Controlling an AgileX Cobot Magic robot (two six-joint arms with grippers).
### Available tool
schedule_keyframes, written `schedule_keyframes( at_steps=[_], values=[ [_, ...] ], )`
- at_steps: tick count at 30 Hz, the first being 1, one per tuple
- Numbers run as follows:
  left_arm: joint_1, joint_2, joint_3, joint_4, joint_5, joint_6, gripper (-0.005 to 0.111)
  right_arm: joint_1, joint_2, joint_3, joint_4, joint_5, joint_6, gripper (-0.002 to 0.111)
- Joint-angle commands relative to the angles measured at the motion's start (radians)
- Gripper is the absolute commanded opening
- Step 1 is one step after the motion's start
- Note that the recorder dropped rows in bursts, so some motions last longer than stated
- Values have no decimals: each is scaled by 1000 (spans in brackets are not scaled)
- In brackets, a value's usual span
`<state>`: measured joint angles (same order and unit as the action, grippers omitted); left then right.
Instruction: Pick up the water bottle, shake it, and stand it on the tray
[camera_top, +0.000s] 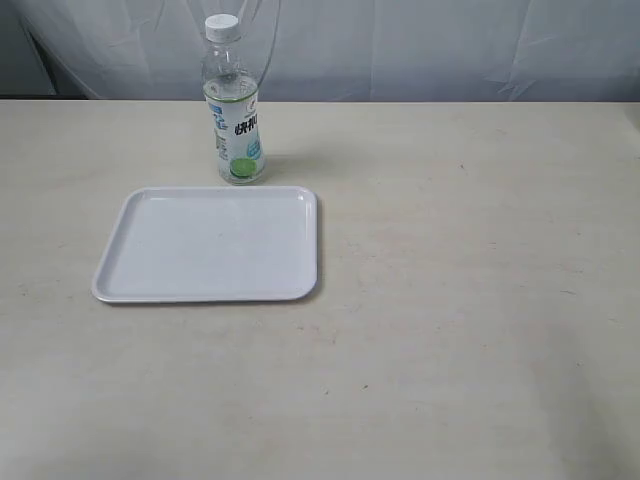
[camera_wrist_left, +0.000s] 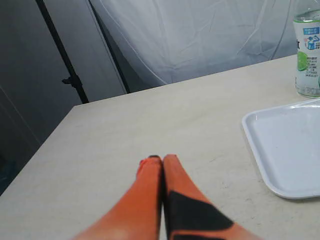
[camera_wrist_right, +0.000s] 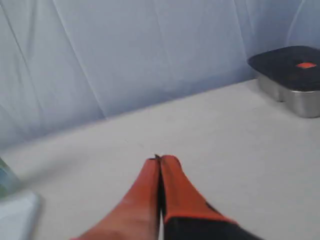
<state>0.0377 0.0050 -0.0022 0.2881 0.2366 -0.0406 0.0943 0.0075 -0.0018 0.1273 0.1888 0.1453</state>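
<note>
The water bottle stands upright on the table just behind the white tray, clear with a white cap and a lime on its label. The left wrist view catches the bottle at its edge beside a corner of the tray. My left gripper is shut with orange fingers pressed together over bare table, well away from both. My right gripper is likewise shut and holds nothing; a sliver of the bottle and a tray corner show at the view's edge. Neither gripper appears in the exterior view.
A metal container with a dark lid sits at the table's far corner in the right wrist view. White cloth hangs behind the table. The table's edge and a black stand lie near the left arm.
</note>
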Motion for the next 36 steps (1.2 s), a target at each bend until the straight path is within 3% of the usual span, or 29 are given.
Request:
schedule_keyframes(
  at_steps=[1, 4, 10, 14, 16, 17, 22, 25, 28, 32, 36],
  values=[
    [0, -5, 2, 3, 3, -4, 0, -2, -7, 2, 446, -209, 162, -1],
    [0, -5, 2, 3, 3, -4, 0, -2, -7, 2, 615, -227, 167, -1],
    [0, -5, 2, 3, 3, -4, 0, -2, -7, 2, 661, -201, 167, -1],
    [0, -5, 2, 3, 3, -4, 0, -2, -2, -68, 532, -239, 103, -1],
    [0, -5, 2, 3, 3, -4, 0, -2, 78, -183, 307, -249, 41, -1],
    [0, -5, 2, 3, 3, -4, 0, -2, 173, -273, 164, -251, 34, -1],
    [0, -5, 2, 3, 3, -4, 0, 56, 626, -588, -47, -302, 34, -1],
    [0, -5, 2, 3, 3, -4, 0, 214, 970, -764, -183, -339, 34, -1],
    [0, -5, 2, 3, 3, -4, 0, 359, 1268, -851, -303, -513, 36, -1],
    [0, -5, 2, 3, 3, -4, 0, 472, 1533, -974, -416, -607, 36, 0],
    [0, -5, 2, 3, 3, -4, 0, 520, 1687, -1095, -409, -589, 38, 19]
  ],
)
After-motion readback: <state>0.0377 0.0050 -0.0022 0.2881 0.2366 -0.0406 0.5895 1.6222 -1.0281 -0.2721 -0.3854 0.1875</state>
